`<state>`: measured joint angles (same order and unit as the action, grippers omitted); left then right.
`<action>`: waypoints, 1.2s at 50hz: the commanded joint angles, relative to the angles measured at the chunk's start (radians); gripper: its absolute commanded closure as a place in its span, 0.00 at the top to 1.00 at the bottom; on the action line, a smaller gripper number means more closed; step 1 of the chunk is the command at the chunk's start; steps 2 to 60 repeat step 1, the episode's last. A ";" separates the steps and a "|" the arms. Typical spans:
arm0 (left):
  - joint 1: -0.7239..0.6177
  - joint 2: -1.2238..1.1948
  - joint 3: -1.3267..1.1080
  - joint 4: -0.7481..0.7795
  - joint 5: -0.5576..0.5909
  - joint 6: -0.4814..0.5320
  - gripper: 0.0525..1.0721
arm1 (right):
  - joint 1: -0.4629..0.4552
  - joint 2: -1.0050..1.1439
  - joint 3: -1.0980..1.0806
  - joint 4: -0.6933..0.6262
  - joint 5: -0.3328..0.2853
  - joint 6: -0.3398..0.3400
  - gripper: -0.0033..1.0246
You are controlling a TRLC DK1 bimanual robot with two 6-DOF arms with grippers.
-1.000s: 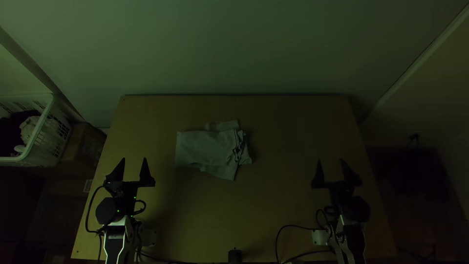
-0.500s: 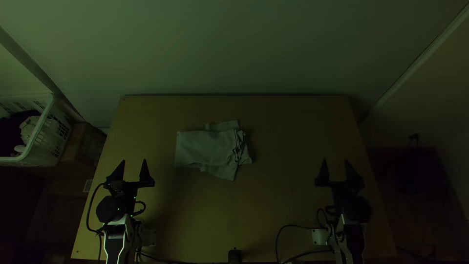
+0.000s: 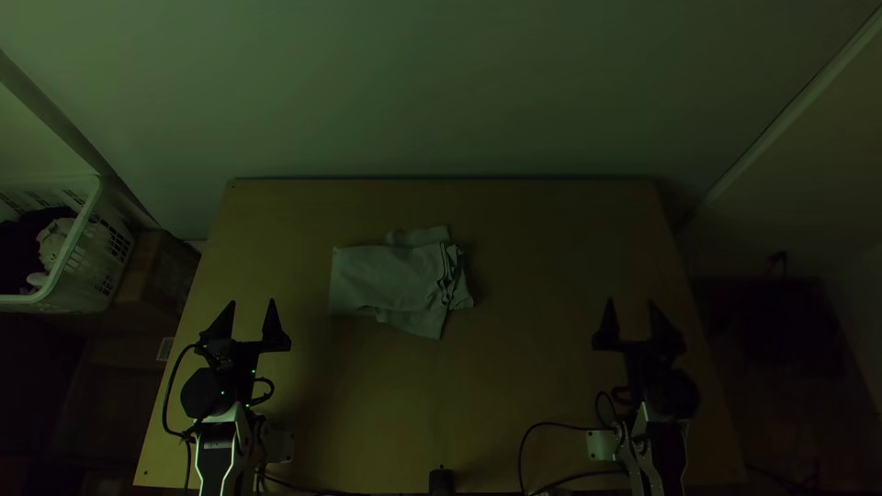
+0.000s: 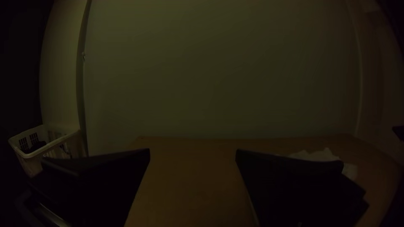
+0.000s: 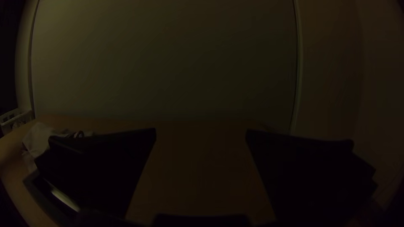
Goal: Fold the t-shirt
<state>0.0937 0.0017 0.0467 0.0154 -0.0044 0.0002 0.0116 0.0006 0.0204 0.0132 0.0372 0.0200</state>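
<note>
The pale grey cloth t-shirt [image 3: 386, 276] is laid, unevenly folded, left of centre on the light wooden table [image 3: 533, 386]. The flat-fingered black left gripper [image 3: 253, 301] and right gripper [image 3: 631, 301] are spread, empty. Protruding edges [image 3: 424, 236] should be lightly pinched and squared before another fold.

- Top view dim, the wall [image 3: 441, 83] palest.
- Soft shadow on the table [image 3: 514, 367], lower left of that frame.
- Wrist views darker, left corners near black.
- Straight lines bow toward their sides.
</note>
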 commanded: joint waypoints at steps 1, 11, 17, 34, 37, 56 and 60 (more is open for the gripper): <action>0.005 -0.002 -0.044 -0.023 0.004 -0.012 0.96 | -0.002 -0.004 -0.013 -0.022 0.007 0.021 0.95; 0.005 -0.002 -0.044 -0.023 0.004 -0.012 0.96 | -0.002 -0.004 -0.013 -0.022 0.007 0.021 0.95; 0.005 -0.002 -0.044 -0.023 0.004 -0.012 0.96 | -0.002 -0.004 -0.013 -0.022 0.007 0.021 0.95; 0.005 -0.002 -0.044 -0.023 0.004 -0.012 0.96 | -0.002 -0.004 -0.013 -0.022 0.007 0.021 0.95; 0.005 -0.002 -0.044 -0.023 0.004 -0.012 0.96 | -0.002 -0.004 -0.013 -0.022 0.007 0.021 0.95; 0.005 -0.002 -0.044 -0.023 0.004 -0.012 0.96 | -0.002 -0.004 -0.013 -0.022 0.007 0.021 0.95; 0.005 -0.002 -0.044 -0.023 0.004 -0.012 0.96 | -0.002 -0.004 -0.013 -0.022 0.007 0.021 0.95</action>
